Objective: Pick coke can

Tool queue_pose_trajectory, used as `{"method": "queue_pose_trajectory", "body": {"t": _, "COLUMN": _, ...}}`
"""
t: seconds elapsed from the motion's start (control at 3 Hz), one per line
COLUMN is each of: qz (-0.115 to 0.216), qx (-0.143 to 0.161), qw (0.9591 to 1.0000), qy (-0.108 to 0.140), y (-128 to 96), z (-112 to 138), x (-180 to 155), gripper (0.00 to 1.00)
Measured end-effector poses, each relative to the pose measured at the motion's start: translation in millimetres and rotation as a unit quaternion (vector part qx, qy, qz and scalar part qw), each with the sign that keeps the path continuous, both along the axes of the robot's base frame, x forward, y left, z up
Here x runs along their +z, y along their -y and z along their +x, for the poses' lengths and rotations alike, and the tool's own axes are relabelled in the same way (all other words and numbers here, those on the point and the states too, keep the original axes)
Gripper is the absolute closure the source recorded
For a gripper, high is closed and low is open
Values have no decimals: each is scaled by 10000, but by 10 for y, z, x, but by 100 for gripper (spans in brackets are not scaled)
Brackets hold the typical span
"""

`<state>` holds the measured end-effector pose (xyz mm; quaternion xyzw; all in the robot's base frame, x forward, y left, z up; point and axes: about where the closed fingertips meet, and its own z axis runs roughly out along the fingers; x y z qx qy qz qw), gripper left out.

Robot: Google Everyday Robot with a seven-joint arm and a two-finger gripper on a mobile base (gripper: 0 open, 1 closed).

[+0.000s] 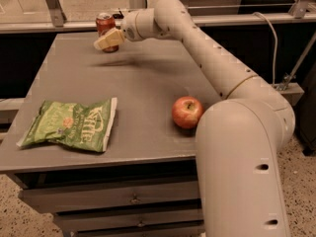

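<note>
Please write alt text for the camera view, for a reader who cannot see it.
A robot arm reaches across a grey table, its end effector at a red coke can near the far edge. Nearer lie a green chip bag and a red apple.

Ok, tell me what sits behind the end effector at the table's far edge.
Behind the cream end effector stands the small red cylindrical metal coke can, upright on the grey table. Its silver top and upper body show; the end effector covers most of its lower part.
</note>
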<state>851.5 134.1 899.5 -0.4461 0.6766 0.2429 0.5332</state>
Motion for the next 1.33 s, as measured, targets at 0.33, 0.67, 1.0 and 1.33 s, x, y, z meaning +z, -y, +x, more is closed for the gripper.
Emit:
{"method": "queue_pose_trajectory", "body": {"t": 0.33, "qz": 144, "qx": -11, "qw": 9999, "qy": -64, "y": -111, "z": 64, "x": -42, "gripper": 0}}
{"method": "queue_pose_trajectory", "body": {"t": 0.67, "qz": 237, "qx": 83, "qw": 9996, "qy": -120, "y": -251, "z": 119, "x": -40, "gripper": 14}}
{"method": "queue_pose_trajectory", "body": {"t": 1.0, "qz": 161, "qx": 95, "qw": 9998, "qy": -76, "y": -293, "z": 162, "x": -10, "gripper": 37}}
{"method": "queue_pose_trajectory", "body": {"t": 1.33, "qz": 46, "qx": 23, "qw": 10000, "qy": -48, "y": -148, "z": 170, "x": 1, "gripper": 68}}
